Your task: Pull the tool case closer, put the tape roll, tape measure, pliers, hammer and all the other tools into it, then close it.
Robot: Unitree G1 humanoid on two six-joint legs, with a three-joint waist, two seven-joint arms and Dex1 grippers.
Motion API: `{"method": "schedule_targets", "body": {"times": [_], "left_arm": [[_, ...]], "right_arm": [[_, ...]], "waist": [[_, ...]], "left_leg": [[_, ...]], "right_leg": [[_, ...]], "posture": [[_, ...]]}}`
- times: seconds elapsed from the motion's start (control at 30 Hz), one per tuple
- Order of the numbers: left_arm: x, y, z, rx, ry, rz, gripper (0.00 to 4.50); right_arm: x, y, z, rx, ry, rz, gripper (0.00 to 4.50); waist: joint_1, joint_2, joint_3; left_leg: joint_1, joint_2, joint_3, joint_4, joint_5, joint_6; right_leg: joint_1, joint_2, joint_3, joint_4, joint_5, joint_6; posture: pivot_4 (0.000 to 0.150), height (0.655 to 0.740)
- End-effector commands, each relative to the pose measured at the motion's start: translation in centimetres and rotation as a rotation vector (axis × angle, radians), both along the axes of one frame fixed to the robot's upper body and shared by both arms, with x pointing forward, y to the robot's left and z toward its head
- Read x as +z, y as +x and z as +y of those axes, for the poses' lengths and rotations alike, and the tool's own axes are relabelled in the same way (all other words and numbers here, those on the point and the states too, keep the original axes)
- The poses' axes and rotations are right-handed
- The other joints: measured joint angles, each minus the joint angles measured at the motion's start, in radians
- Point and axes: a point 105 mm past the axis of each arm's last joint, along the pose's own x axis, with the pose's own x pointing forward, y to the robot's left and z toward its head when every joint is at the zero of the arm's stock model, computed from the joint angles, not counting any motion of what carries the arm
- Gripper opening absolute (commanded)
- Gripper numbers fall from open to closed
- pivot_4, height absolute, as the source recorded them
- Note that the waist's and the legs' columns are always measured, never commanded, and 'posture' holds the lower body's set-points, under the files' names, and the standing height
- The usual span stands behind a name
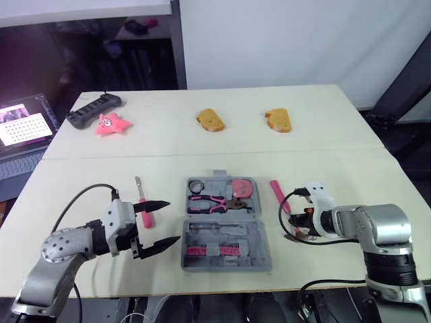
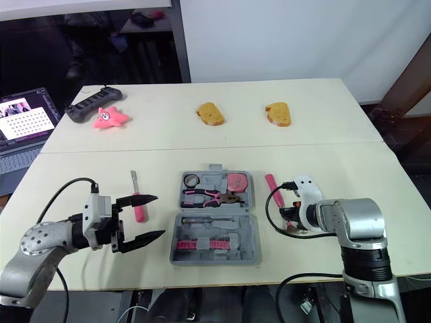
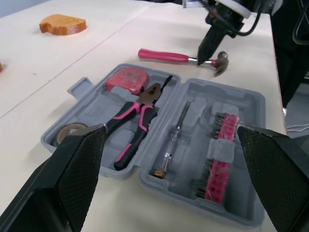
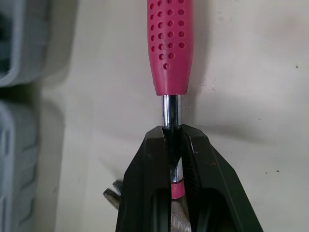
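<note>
Pink-handled steel hammer (image 4: 171, 43): right gripper (image 4: 173, 140) has its two black fingers pinched narrow on the bare chrome shaft, just short of where the dimpled pink grip starts. The handle runs straight out past the fingertips and the head sits back toward the wrist. It looks to be lying flat on the pale wooden table (image 1: 337, 182); I can't confirm any lift.

Handling call: rigid and head-heavy, no give. The chrome is smooth and round, so it may roll or slip in the pads if swung fast. The hold point is sound, since it's close to the head and so near the balance point; the light handle won't lever it much. The rubber grip would give more friction but more droop at the head.

Grey plastic tool case (image 1: 259, 254) lies open just beside the right gripper, on the side toward the other arm, between both grippers. The half farther from the hands holds the tape roll (image 1: 196, 186), pink tape measure (image 1: 243, 188) and pink-handled pliers (image 1: 210, 202). The nearer half holds a slim screwdriver (image 1: 214, 229) and a pink bit strip (image 1: 214, 250). I can't make out which recess is the hammer's.

Left gripper (image 1: 172, 221) is empty, fingers spread wide, tips aimed at the case and just short of its edge. A small pink-handled blade tool (image 1: 147, 218) lies loose by its farther finger.
</note>
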Motion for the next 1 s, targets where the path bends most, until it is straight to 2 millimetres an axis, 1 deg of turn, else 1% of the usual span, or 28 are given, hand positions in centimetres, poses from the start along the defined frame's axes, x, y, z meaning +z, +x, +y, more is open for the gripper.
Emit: {"method": "schedule_targets", "body": {"times": [0.03, 0.1, 0.27, 0.37, 0.43, 0.5, 0.53, 0.6, 0.67, 0.73, 0.8, 0.87, 0.9, 1.0], "left_arm": [[0.8, -0.3, 0.0, -0.016, 0.012, -0.031, 4.5], [0.9, -0.4, 0.0, -0.014, 0.012, -0.029, 4.5], [1.0, -0.7, 0.8, 0.0, 0.012, -0.014, 4.5], [1.3, -0.8, 2.0, 0.016, 0.004, 0.006, 4.5], [1.0, -1.0, 4.0, 0.05, 0.028, 0.032, 4.5], [0.4, -1.1, 6.3, 0.094, 0.063, 0.06, 4.5], [0.2, -1.2, 7.4, 0.115, 0.079, 0.07, 4.5], [0.0, -1.1, 9.1, 0.146, 0.107, 0.078, 4.5], [-0.2, -1.0, 10.3, 0.168, 0.126, 0.081, 4.5], [-0.3, -0.7, 10.6, 0.17, 0.126, 0.078, 4.5], [-0.4, -0.6, 10.3, 0.155, 0.125, 0.071, 4.5], [-0.4, -0.5, 9.4, 0.132, 0.117, 0.061, 4.5], [-0.4, -0.4, 9.1, 0.124, 0.111, 0.058, 4.5], [-0.3, -0.6, 8.0, 0.091, 0.106, 0.052, 4.5]], "right_arm": [[-0.5, -0.4, -0.6, -0.051, -0.056, 0.0, 1.27], [0.0, -0.5, -0.2, -0.034, -0.065, -0.035, 2.16], [2.5, -1.1, 0.5, 0.027, -0.082, -0.194, 4.45], [4.4, -1.8, 0.0, 0.058, -0.177, -0.391, 4.45], [5.1, -2.5, 0.1, 0.102, -0.209, -0.524, 4.45], [5.2, -3.5, 0.0, 0.109, -0.19, -0.59, 4.45], [5.1, -3.9, -0.4, 0.103, -0.193, -0.602, 4.45], [5.0, -4.4, -1.3, 0.084, -0.191, -0.614, 4.45], [4.7, -4.5, -1.7, 0.1, -0.205, -0.61, 4.45], [4.4, -4.2, -1.6, 0.111, -0.203, -0.608, 4.45], [3.8, -3.6, -0.9, 0.125, -0.197, -0.592, 4.45], [2.9, -3.1, -0.3, 0.134, -0.19, -0.566, 4.45], [2.7, -2.9, 0.1, 0.137, -0.18, -0.564, 4.45], [2.5, -2.2, 0.3, 0.105, -0.179, -0.55, 4.45]], "waist": [[-0.001, -0.002, -0.002], [0.0, -0.002, -0.003], [-0.001, -0.001, -0.003], [-0.001, -0.001, -0.003], [-0.002, -0.001, -0.003], [-0.005, -0.001, -0.003], [-0.008, -0.001, -0.003], [-0.018, -0.001, -0.003], [-0.023, -0.001, -0.003], [-0.023, -0.001, -0.003], [-0.025, -0.001, -0.003], [-0.024, -0.001, -0.003], [-0.024, -0.001, -0.003], [-0.022, -0.001, -0.003]], "left_leg": [[0.001, 0.0, 0.0, 0.0, 0.0, 0.0], [0.002, 0.0, 0.0, 0.0, 0.0, 0.0], [0.001, 0.0, 0.0, 0.0, 0.0, 0.0], [0.0, 0.001, 0.0, -0.001, 0.0, 0.0], [0.001, 0.001, 0.0, -0.001, 0.0, 0.0], [0.001, 0.001, 0.001, -0.001, 0.0, 0.0], [0.001, 0.001, 0.001, -0.001, 0.0, 0.0], [0.001, 0.002, 0.001, -0.001, 0.0, 0.0], [0.002, 0.002, 0.001, 0.0, 0.0, 0.0], [0.004, 0.002, 0.001, 0.0, 0.0, 0.0], [0.004, 0.002, 0.001, 0.0, 0.0, 0.0], [0.004, 0.002, 0.001, 0.0, 0.0, 0.0], [0.004, 0.003, 0.0, -0.001, 0.0, 0.0], [0.004, 0.003, 0.0, -0.001, 0.0, 0.0]], "right_leg": [[0.001, 0.001, 0.0, 0.0, 0.0, 0.0], [0.002, 0.001, 0.0, 0.0, 0.0, 0.0], [0.001, 0.001, 0.0, 0.0, 0.0, 0.0], [0.0, 0.001, -0.001, 0.0, 0.0, 0.0], [0.0, 0.002, -0.001, 0.0, 0.0, 0.0], [0.0, 0.003, -0.001, 0.0, 0.0, 0.001], [0.0, 0.003, -0.001, 0.001, 0.0, 0.0], [0.001, 0.003, -0.001, 0.001, 0.0, 0.0], [0.002, 0.003, 0.0, 0.001, 0.0, 0.0], [0.003, 0.003, 0.0, 0.001, 0.0, 0.0], [0.003, 0.003, 0.0, 0.001, 0.0, 0.0], [0.003, 0.003, 0.0, 0.001, 0.0, 0.0], [0.003, 0.003, 0.0, 0.001, 0.0, 0.0], [0.003, 0.003, 0.0, 0.001, 0.0, 0.0]], "posture": [[0.15, 0.74], [0.15, 0.74], [0.15, 0.74], [0.15, 0.74], [0.15, 0.74], [0.15, 0.74], [0.15, 0.74], [0.15, 0.74], [0.15, 0.74], [0.15, 0.74], [0.15, 0.74], [0.15, 0.74], [0.15, 0.74], [0.15, 0.74]]}}
